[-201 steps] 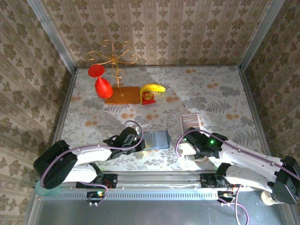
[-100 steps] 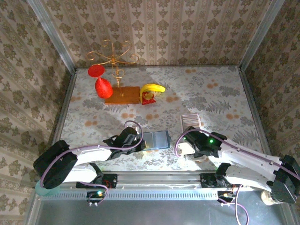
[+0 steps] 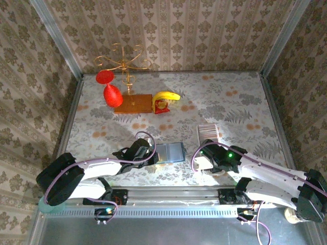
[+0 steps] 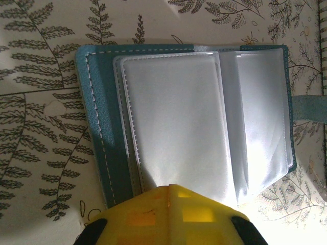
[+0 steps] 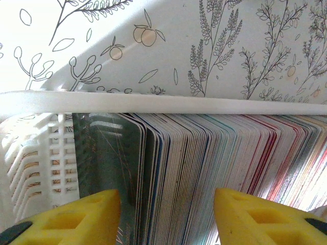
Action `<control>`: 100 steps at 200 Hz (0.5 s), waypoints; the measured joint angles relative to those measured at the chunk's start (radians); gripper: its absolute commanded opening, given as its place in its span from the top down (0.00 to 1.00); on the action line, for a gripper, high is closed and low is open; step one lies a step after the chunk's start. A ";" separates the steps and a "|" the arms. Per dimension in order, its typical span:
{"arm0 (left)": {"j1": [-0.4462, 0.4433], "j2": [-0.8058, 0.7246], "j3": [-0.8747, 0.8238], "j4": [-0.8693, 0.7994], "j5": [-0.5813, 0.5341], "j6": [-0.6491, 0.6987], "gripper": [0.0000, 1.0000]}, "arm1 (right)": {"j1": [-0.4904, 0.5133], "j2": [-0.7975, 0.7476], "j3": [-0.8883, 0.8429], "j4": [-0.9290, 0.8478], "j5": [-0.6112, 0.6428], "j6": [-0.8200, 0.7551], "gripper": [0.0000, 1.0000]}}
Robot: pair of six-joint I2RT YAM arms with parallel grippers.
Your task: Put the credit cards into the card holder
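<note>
L arm low, forearm twd 2 o'clock; left gripper (image 3: 152, 153) jaws closed. R forearm twd 10 o'clock; right gripper (image 3: 205, 156) pointing down, jaws apart, yellow fingers (image 5: 76, 217) spread.

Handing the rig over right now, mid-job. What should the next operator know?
Left gripper: shut, at the edge of the open card holder, which lies flat on the table.
Right gripper: open, straddling the credit cards standing in the white tray.
Done: holder lies open; visible sleeves look empty.
Left: take a card, slide it into a sleeve, repeat.
</note>
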 measured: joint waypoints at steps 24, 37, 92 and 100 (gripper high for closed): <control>-0.001 0.000 0.000 0.001 -0.003 0.000 1.00 | 0.000 -0.005 -0.012 0.003 0.002 0.001 0.22; -0.001 0.000 0.000 0.002 -0.003 0.000 1.00 | 0.000 -0.005 -0.017 0.006 0.004 0.002 0.07; -0.002 0.000 0.000 0.002 -0.004 0.000 1.00 | 0.000 -0.010 -0.031 0.048 0.028 -0.001 0.05; -0.002 0.000 0.000 0.003 -0.004 0.000 1.00 | 0.000 0.001 -0.032 0.061 0.031 -0.002 0.07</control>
